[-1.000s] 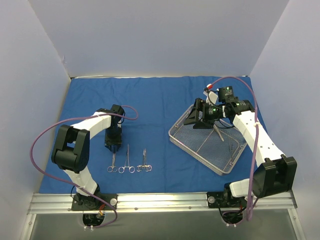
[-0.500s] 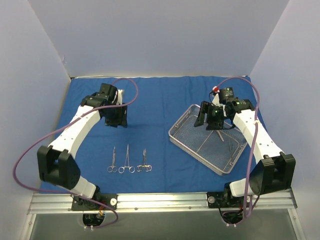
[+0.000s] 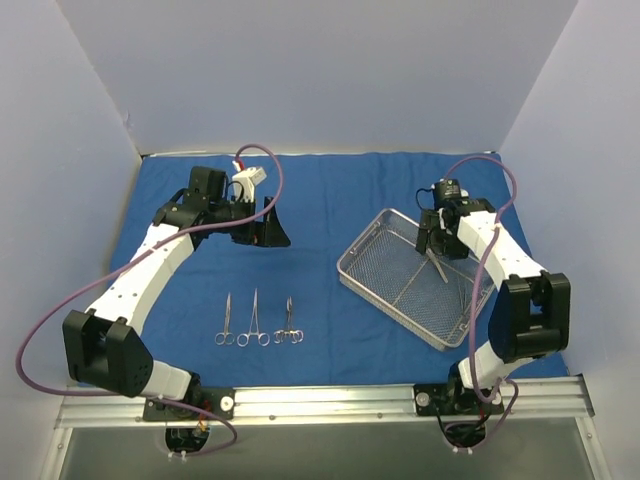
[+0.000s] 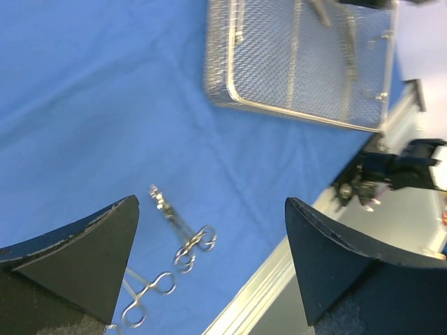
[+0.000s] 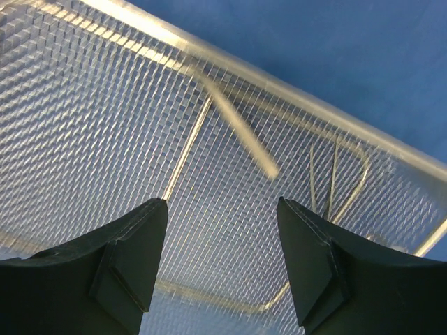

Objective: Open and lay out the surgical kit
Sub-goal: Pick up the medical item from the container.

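The blue cloth wrap (image 3: 330, 190) lies spread flat over the table. Three steel forceps (image 3: 254, 320) lie side by side on it at the front left. My left gripper (image 3: 272, 228) hovers behind them, open and empty; its wrist view shows two of the forceps (image 4: 178, 227) below and the wire-mesh tray (image 4: 300, 70) beyond. The tray (image 3: 375, 265) sits at the right with slim instruments (image 3: 440, 270) inside. My right gripper (image 3: 432, 240) hangs open over the tray's far end, holding nothing. Below it lie thin tweezers (image 5: 335, 174) and a blurred steel instrument (image 5: 237, 132) on the mesh (image 5: 105, 125).
White walls close in the back and both sides. A metal rail (image 3: 320, 400) with both arm bases runs along the near edge. Purple cables loop off each arm. The right arm's base (image 4: 391, 171) shows in the left wrist view.
My left arm lifted away from the row of forceps, swung back and to the right, and its jaws opened wide. My right gripper shifted slightly right over the tray's far end.
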`<state>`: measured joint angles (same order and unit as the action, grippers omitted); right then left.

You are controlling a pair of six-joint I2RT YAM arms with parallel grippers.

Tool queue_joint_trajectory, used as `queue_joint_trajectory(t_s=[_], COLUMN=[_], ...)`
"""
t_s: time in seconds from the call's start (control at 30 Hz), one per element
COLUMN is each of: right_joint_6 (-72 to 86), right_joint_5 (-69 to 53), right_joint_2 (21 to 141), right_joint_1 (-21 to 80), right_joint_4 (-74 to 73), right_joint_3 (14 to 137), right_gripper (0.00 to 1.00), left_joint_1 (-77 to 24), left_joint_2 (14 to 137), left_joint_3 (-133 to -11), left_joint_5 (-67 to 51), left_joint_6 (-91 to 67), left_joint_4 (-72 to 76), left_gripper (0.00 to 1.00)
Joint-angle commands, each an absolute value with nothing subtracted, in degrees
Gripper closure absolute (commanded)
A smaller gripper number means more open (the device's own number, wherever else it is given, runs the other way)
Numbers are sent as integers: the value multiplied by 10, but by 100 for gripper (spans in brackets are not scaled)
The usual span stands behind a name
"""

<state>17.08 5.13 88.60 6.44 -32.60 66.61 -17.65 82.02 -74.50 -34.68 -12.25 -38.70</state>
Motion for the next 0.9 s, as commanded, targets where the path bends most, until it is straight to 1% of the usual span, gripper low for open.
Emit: queue_joint_trajectory(t_s=[0.0,0.07,0.17,0.23,0.43,0.47,0.6,0.67,0.8,0.87], right_joint_6=[134,128,127,129,122,120,119,117,115,115], right_joint_5=[95,79,69,68,55,55,55,58,67,69], right_joint_2=[927,944,972,982,1013,1019,1026,1027,1029,1028], right_joint_1=[52,47,44,44,44,44,44,45,45,46], right_joint_4=[-279,-255,-237,-230,-205,-203,-195,-191,-190,-191], right_joint_3=[662,658,654,647,637,635,624,615,614,614], right_gripper=[37,39,42,46,58,59,67,68,78,81], left_joint_1=[-172,-169,-168,-168,-163,-161,-145,-140,-136,-136], left_joint_2=[794,793,787,792,793,795,805,809,808,802], left_joint_3=[-734,-739,-744,-754,-752,-751,-753,-753,-758,-753], left_joint_5=[-424,-430,-398,-379,-380,-386,-410,-426,-446,-456], left_joint_6=[-143,-131,-129,-137,-150,-148,-148,-147,-137,-138], left_joint_4=[-301,-306,-317,-330,-339,-342,-349,-352,-356,-345], left_gripper=[6,6,6,6,6,6,6,6,6,6])
